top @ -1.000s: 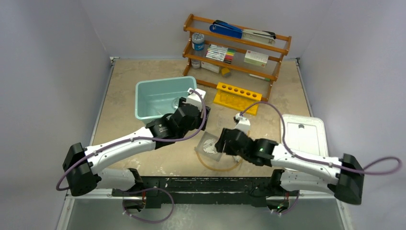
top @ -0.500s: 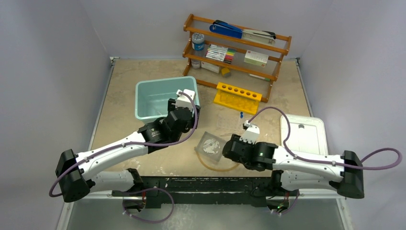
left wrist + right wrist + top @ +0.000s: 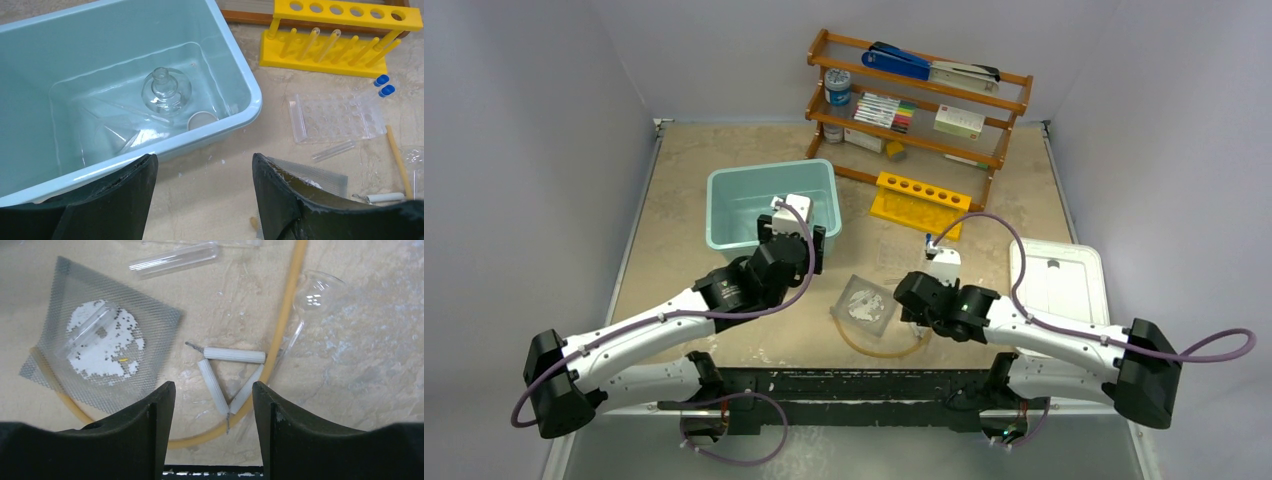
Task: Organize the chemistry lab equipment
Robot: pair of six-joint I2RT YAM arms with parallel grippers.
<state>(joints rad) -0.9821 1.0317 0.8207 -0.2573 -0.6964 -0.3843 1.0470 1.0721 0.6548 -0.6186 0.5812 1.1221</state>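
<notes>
- Jaws of the left end effector (image 3: 202,161) stand wide apart in the left wrist view, holding nothing, above the near rim of the teal bin (image 3: 245,107).
- Inside the bin the round glass flask (image 3: 166,92) stands upright, with other clear glass pieces (image 3: 112,131) at its 7 o'clock.
- On the table (image 3: 225,190), at 3 o'clock from the bin, stands the yellow test-tube rack (image 3: 345,12), clear tubes slanting in it. A clear well plate (image 3: 330,117) lies at the bin's 3 o'clock.
- In the right wrist view the right end effector (image 3: 214,386) is also spread wide and empty, poised over a white clay triangle (image 3: 232,375).
- The amber rubber tube (image 3: 285,315) curves past the triangle's 3 o'clock side, touching it, and runs under the wire gauze (image 3: 100,360) at 9 o'clock. A small clear piece (image 3: 87,332) rests on the gauze, and a glass test tube (image 3: 175,260) lies at 12 o'clock.
- Seen from the top external camera, the bin is at 10 o'clock from the gauze, the rack at 1 o'clock and a white lid (image 3: 1054,285) at 3 o'clock.
</notes>
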